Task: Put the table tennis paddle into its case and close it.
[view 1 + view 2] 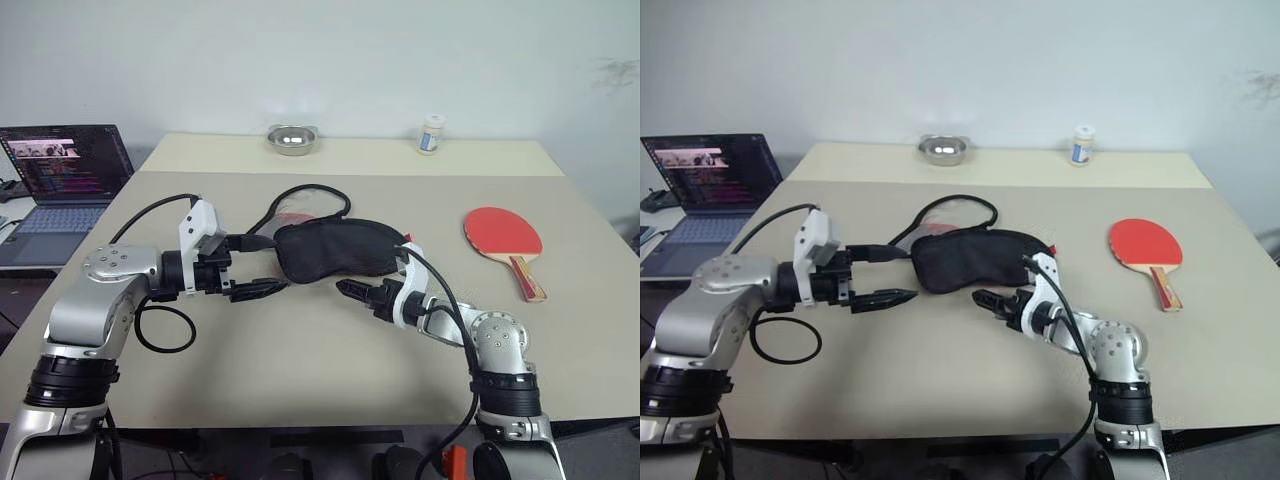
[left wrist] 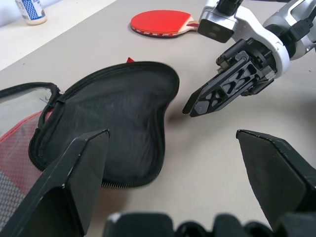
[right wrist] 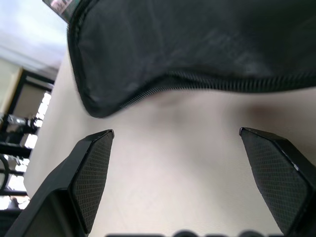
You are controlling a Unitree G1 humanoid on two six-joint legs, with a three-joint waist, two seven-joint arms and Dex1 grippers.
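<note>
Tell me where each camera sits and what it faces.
Head stereo pair: looks down over the beige table, both arms, black fabric zip case and red-faced wooden-handled paddle.
Left wrist: over open left gripper at case, right gripper, paddle.
Right wrist: over open right gripper at case edge.
All share the case.

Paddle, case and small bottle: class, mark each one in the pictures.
Paddle (image 1: 501,233), left eye view, on its red face.
Case (image 1: 335,248), left eye view, middle of the black fabric.
Small bottle (image 1: 431,134), left eye view, on its label.
</note>
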